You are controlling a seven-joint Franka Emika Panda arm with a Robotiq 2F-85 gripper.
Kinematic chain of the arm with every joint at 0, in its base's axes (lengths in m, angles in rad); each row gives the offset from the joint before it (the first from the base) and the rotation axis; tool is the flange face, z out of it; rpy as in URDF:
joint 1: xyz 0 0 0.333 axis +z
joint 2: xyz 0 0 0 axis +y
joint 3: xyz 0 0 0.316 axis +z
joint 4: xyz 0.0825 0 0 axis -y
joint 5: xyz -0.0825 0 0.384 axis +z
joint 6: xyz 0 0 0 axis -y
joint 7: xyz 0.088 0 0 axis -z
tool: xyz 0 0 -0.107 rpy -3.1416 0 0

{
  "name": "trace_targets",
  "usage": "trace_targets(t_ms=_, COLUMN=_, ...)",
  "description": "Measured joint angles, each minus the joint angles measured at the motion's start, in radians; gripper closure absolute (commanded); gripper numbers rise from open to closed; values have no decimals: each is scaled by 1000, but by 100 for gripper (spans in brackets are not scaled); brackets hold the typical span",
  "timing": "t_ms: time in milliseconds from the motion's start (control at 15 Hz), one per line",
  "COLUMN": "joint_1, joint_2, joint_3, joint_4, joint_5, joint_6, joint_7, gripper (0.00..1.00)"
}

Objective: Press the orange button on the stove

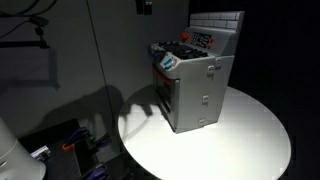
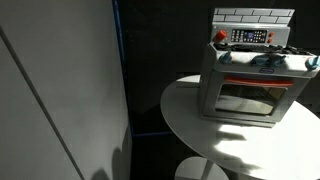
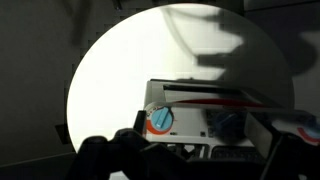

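grey boxy plastic toy stove sat on a round smooth white table, near its edge in both exterior views. white tiled back panel on top, glossy oven door in front. wrist view showed the stove from above with a blue knob on an orange ring. gripper was just dark blurred fingers spread wide apart, holding nothing. room dark, plain grey wall panel beside the table.

one stove, one round white table
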Motion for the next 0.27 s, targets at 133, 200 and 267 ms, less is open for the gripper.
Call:
trace_targets(t_ms=133, joint_1=0, joint_2=-6, joint_3=2, joint_4=0, joint_5=0, joint_6=-8, joint_7=-6, gripper=0)
trace_targets(t_ms=200, joint_1=-2, joint_2=-6, joint_3=4, joint_4=-2, joint_5=0, joint_6=-8, joint_7=-6, gripper=0)
trace_targets(t_ms=267, joint_1=-3, joint_2=-4, joint_3=6, joint_4=-3, joint_5=0, joint_6=-7, joint_7=-6, gripper=0)
